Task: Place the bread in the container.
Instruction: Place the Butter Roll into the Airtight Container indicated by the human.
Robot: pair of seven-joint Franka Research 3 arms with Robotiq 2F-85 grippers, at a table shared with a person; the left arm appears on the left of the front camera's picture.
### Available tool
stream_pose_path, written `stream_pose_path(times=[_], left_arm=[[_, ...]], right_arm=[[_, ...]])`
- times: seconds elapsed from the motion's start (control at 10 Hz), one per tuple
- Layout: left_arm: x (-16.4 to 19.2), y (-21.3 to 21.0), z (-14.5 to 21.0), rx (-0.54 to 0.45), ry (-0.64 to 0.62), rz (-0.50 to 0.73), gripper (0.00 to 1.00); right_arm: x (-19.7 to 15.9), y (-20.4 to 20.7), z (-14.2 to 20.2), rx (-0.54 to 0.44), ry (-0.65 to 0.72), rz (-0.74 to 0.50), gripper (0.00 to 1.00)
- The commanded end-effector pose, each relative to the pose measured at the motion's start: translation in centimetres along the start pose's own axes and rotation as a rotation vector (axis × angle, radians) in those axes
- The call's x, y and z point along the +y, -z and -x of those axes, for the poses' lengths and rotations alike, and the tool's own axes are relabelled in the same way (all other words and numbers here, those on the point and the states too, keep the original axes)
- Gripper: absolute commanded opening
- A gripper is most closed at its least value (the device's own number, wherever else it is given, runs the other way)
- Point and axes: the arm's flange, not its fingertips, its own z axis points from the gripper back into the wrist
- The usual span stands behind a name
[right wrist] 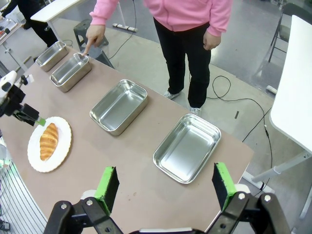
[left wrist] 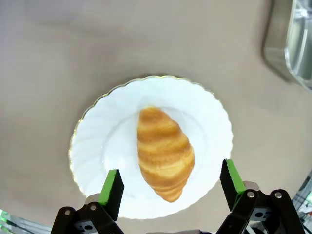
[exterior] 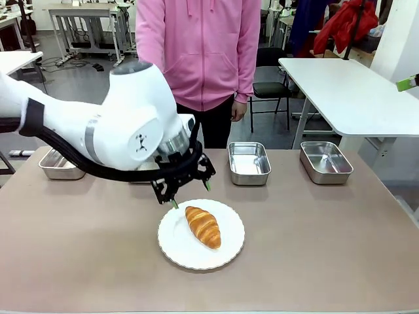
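Observation:
The golden-brown croissant lies on a round white scalloped plate near the table's middle. My left gripper hovers open over the plate's far-left rim. In the left wrist view its green pads stand either side of the croissant, apart from it. Four steel trays line the far edge. A person's finger touches the rim of the second tray in the right wrist view. My right gripper hangs open high above the table, holding nothing.
Other trays sit at the far left, centre right and right. The person in a pink hoodie stands at the far side. My left arm covers the second tray in the front view. Bare tabletop surrounds the plate.

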Motion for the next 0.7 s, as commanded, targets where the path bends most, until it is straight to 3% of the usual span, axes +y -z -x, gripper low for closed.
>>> stream_pose_path(times=[0.0,0.6], left_arm=[[-0.7,1.8,1.0,-0.044,-0.055,-0.036,1.0],[-1.6,6.2,2.2,0.042,-0.031,-0.066,1.0]], right_arm=[[-0.2,0.0,-0.1,-0.024,-0.021,-0.013,1.0],[-0.2,0.0,-0.1,-0.024,-0.021,-0.013,1.0]])
